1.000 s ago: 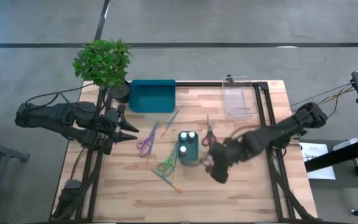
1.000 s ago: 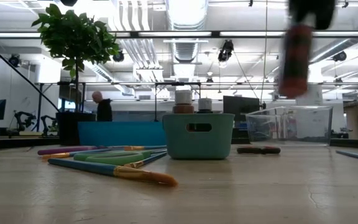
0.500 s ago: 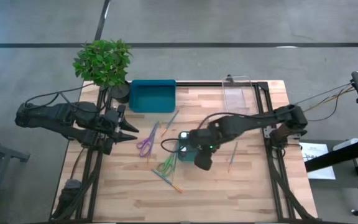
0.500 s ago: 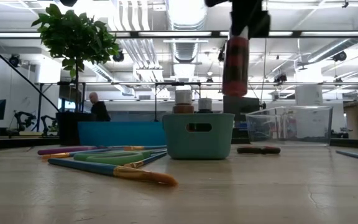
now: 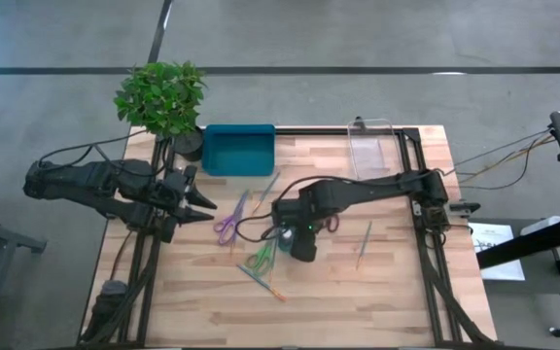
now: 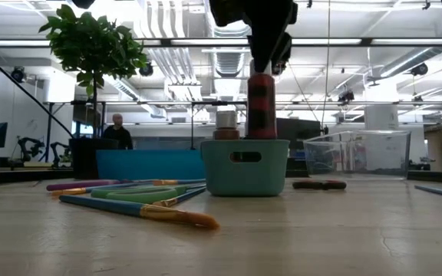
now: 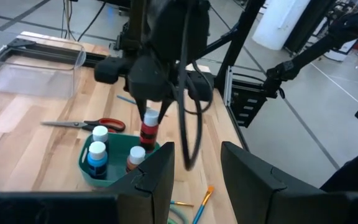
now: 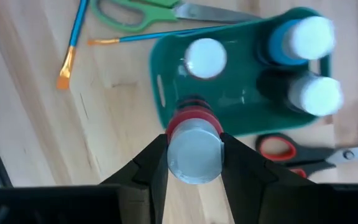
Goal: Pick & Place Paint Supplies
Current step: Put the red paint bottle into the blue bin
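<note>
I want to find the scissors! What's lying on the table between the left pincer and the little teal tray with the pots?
In the high view, purple scissors lie between the left pincer and the tray, with green scissors and brushes nearer the tray.

Wooden table [image 5: 377,282]: teal caddy [image 5: 290,247], scissors [image 5: 229,220], brushes [image 5: 262,283].

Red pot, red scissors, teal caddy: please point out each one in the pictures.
Red pot [image 8: 194,151], right wrist view, on its white cap.
Red scissors [image 7: 112,124], left wrist view, on the red handle.
Teal caddy [image 6: 245,172], low view, on its front wall.
</note>
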`<state>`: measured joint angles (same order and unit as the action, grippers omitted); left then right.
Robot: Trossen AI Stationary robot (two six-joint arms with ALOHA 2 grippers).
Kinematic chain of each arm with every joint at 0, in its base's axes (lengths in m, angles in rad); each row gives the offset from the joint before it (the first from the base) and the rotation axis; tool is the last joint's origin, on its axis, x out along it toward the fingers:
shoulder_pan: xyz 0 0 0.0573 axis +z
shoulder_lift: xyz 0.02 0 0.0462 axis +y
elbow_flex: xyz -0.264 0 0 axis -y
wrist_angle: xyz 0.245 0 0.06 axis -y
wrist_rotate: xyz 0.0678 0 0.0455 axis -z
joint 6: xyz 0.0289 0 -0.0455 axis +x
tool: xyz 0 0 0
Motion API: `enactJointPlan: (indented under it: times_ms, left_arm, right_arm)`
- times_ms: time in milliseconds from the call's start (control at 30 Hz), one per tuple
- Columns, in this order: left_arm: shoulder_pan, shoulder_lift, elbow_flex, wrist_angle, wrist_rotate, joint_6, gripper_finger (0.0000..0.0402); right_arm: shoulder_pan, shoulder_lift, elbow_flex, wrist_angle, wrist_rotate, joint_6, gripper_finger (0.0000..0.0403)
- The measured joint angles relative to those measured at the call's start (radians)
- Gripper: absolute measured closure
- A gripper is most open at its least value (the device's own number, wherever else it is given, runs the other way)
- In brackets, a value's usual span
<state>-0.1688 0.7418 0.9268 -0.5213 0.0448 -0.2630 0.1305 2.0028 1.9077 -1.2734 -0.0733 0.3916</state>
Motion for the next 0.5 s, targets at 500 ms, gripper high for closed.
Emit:
enactJointPlan:
  times_ms: [500]
  left_arm:
    - [0.0,0.0,0.0,-0.008,0.0,0.0,0.026]
  right_arm:
    - [-0.015,-0.053,-0.164,0.132,0.02,-0.026,0.0291]
